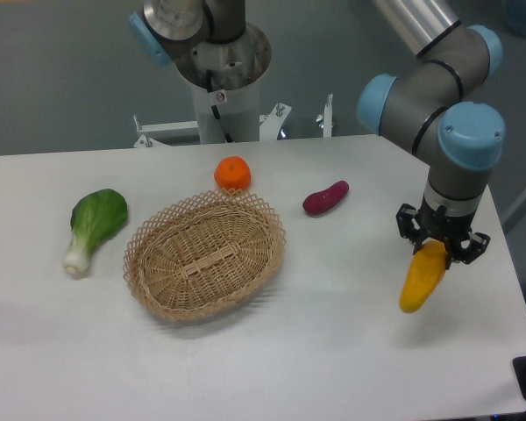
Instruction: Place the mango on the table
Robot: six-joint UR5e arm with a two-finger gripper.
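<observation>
The mango [422, 279], a long yellow-orange fruit, hangs nearly upright at the right side of the white table [351, 351]. My gripper [441, 247] is shut on its upper end, pointing straight down. The mango's lower tip is clear of the tabletop, several centimetres up. The fingers hide the mango's top.
An oval wicker basket [204, 254] stands mid-table and holds nothing. A round orange [232, 174] sits behind it, a purple sweet potato [325, 197] to its right, a green bok choy [94, 224] at the left. The table's right edge runs close to the gripper.
</observation>
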